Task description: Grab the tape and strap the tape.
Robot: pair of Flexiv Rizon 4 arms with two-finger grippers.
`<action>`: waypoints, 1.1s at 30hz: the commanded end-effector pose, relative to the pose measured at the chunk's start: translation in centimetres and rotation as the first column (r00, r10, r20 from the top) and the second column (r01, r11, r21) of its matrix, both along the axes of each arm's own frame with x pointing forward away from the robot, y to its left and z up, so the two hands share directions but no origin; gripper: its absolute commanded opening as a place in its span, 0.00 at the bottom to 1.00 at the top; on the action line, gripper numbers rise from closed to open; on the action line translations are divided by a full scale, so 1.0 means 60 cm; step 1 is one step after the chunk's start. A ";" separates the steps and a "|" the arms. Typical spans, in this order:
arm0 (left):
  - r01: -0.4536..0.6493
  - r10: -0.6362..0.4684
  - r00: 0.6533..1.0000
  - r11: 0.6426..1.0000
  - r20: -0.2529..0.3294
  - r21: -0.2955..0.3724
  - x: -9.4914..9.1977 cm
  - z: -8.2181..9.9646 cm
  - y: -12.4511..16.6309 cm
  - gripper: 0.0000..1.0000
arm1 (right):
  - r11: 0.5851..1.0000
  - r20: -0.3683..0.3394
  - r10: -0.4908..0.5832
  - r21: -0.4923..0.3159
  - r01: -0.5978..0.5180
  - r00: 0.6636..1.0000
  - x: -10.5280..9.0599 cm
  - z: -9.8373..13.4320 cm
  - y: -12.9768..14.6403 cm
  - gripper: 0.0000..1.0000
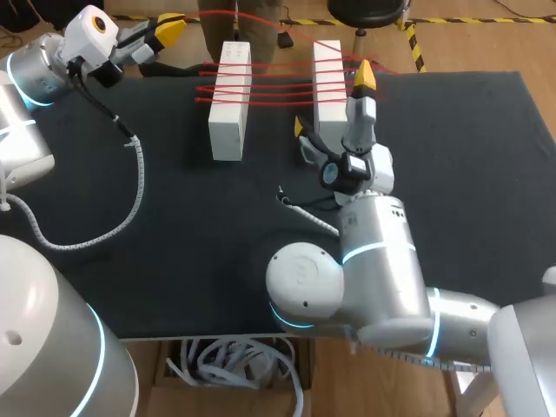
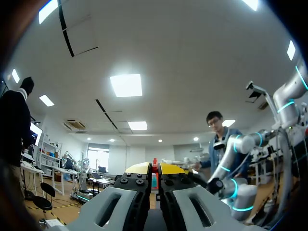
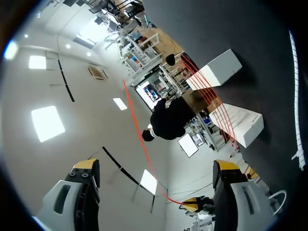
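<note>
Two white blocks (image 1: 230,100) (image 1: 328,82) stand upright at the back of the black table (image 1: 174,243). Red tape (image 1: 278,87) lies across them in several strands. One free strand runs above the blocks from my left gripper (image 1: 172,29), held high beyond the table's back left corner. In the left wrist view that gripper (image 2: 154,169) is shut, with a bit of red tape (image 2: 154,163) pinched between its yellow tips. My right gripper (image 1: 332,102) stands wide open by the right block; in its wrist view (image 3: 156,168) the free strand (image 3: 139,134) runs between its fingers without touching them.
The left arm's white ribbed cable (image 1: 132,178) loops over the left half of the table. A thin cable (image 1: 300,208) lies just in front of the right wrist. The right arm's bulky joints (image 1: 347,278) cover the front middle.
</note>
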State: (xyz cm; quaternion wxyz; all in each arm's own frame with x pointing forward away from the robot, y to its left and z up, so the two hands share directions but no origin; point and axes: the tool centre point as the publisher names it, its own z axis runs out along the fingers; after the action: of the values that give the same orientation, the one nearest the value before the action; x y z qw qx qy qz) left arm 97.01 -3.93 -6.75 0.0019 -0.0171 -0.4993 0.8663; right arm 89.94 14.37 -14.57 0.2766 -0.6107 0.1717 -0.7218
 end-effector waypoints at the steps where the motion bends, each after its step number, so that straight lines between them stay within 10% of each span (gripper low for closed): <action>1: 0.003 -0.003 1.000 1.000 0.002 -0.001 0.001 -0.001 0.001 0.00 | 0.999 -0.103 -0.026 -0.036 0.022 0.994 -0.002 0.020 -0.003 1.00; 33: 0.003 -0.003 1.000 1.000 0.002 -0.001 0.001 -0.001 0.001 0.00 | 0.994 -0.136 -0.012 -0.112 -0.004 0.991 0.107 0.017 -0.114 1.00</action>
State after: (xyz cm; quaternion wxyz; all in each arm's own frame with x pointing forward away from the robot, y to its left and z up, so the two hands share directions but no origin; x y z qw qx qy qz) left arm 97.01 -3.94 -6.75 0.0019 -0.0171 -0.4992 0.8663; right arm 96.16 8.36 -13.74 0.2191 -0.6689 0.1627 -0.6914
